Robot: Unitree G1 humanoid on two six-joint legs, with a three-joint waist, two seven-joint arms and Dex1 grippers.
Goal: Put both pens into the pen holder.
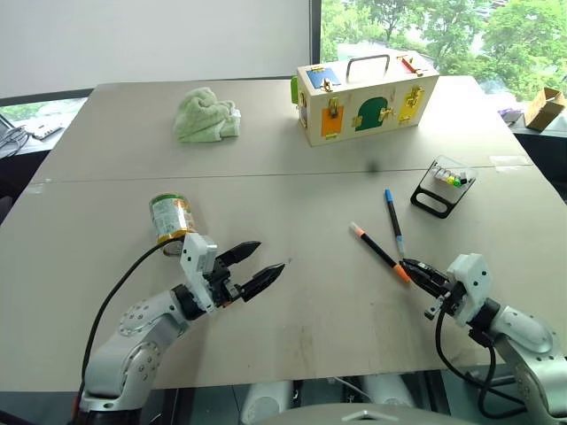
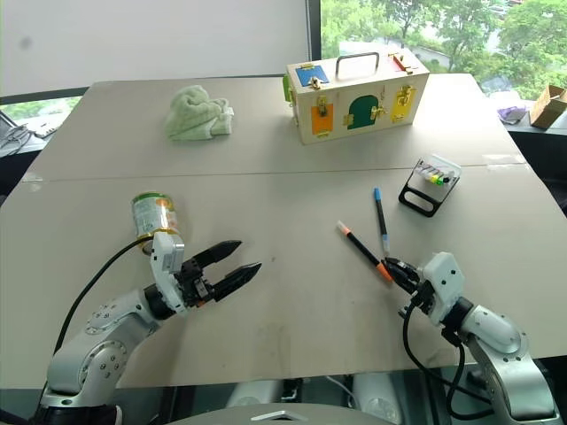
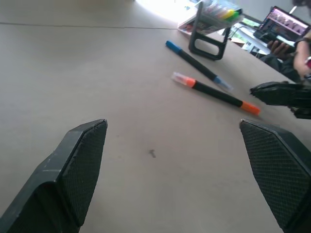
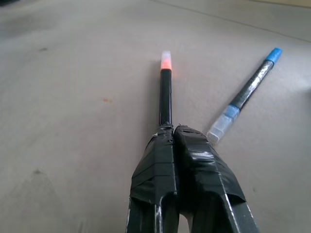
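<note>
I've got the right gripper [image 1: 416, 269] clamped on the near end of the orange pen [image 1: 378, 251], which lies on the table beside the blue pen [image 1: 393, 221]. Left gripper [image 1: 257, 266] hangs spread wide. Next I'd lift and carry it to the holder [image 1: 446, 184].

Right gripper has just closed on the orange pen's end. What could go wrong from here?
The right gripper pinches the orange pen only at its very tip, so it may pivot or slip when lifted. The blue pen lies close beside it and could get knocked. The pen holder looks small, so tipping is possible.
</note>
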